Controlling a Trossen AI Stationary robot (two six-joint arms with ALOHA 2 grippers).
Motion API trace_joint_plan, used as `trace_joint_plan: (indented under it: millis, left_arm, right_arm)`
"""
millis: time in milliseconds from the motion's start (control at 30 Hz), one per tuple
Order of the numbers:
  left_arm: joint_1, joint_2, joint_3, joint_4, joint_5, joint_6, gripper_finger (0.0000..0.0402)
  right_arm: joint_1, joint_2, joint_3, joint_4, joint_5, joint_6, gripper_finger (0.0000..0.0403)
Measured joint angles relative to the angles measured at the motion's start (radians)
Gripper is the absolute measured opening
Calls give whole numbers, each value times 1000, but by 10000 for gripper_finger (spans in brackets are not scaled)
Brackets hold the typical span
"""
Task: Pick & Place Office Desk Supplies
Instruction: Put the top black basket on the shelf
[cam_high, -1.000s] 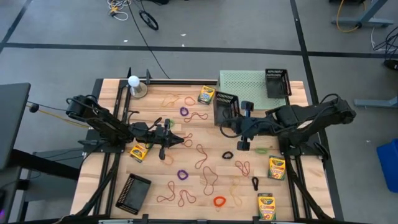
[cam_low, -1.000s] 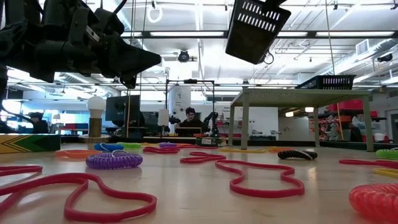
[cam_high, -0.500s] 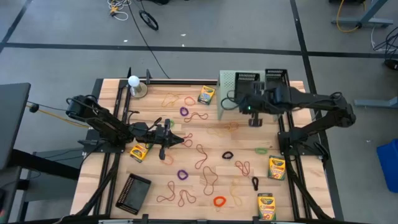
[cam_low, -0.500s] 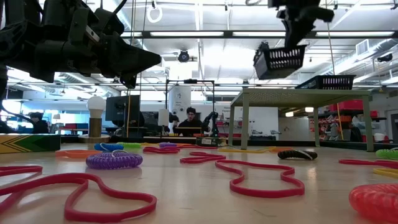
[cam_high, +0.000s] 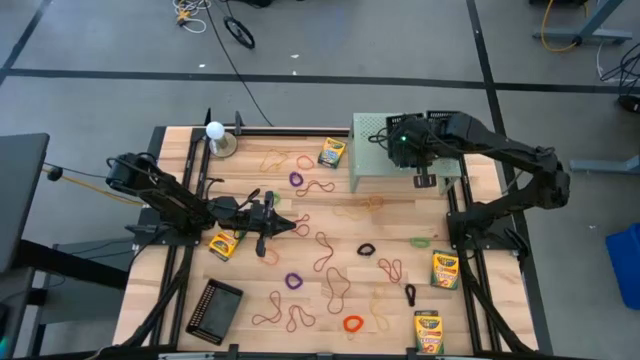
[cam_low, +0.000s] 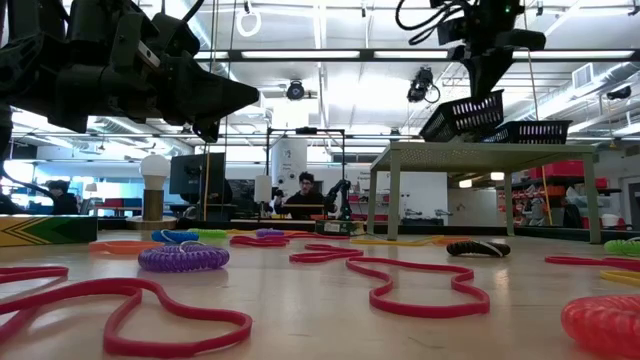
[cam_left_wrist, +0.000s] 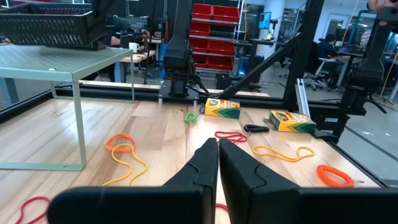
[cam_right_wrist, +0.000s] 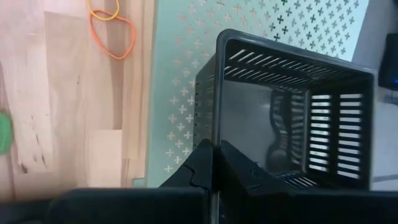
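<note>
Gripping the near wall of a black slotted bin (cam_right_wrist: 292, 118), the right gripper (cam_right_wrist: 214, 152) has its two fingers pinched on the rim, and the bin hangs tilted over the pale green perforated stand (cam_high: 378, 150) at the far right of the table, beside a second black bin (cam_high: 447, 130) that sits flat on the stand. Out in front of me the left gripper (cam_left_wrist: 217, 146) hangs low over the left-middle of the wooden table (cam_high: 180, 150), fingers pressed together on nothing. Nearest the table's front edge lie a black tray (cam_high: 214, 310), an orange coil ring (cam_high: 352, 323) and a crayon box (cam_high: 428, 331) with its long axis running front to back. A little farther in, a purple coil ring (cam_high: 293, 281), a black ring (cam_high: 366, 249) and looping red rubber bands (cam_high: 325, 250) are scattered across the boards, with another crayon box (cam_high: 445, 270) at the right edge and one (cam_high: 222, 244) lying askew just beside the left arm. Toward the back a fourth crayon box (cam_high: 331, 152) lies tilted near the stand's left leg, and a white ball on a round base (cam_high: 215, 131) stands at the far left corner. Beyond the table the low view shows an office space with ceiling strip lights and a person seated at a desk (cam_low: 305, 195); red storage bins (cam_left_wrist: 214, 28) are stacked behind in the left wrist view.
</note>
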Motion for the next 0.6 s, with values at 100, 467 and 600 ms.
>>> trace_joint_plan:
  millis: [100,467,600]
  left_arm:
    - [0,0,0,0,0,0,21]
    - [0,0,0,0,0,0,21]
    - [0,0,0,0,0,0,21]
  right_arm:
    - [-20,1,0,0,0,0,13]
    - [-45,1,0,-5,-32,0,14]
    - [-45,5,0,-22,-32,-10,18]
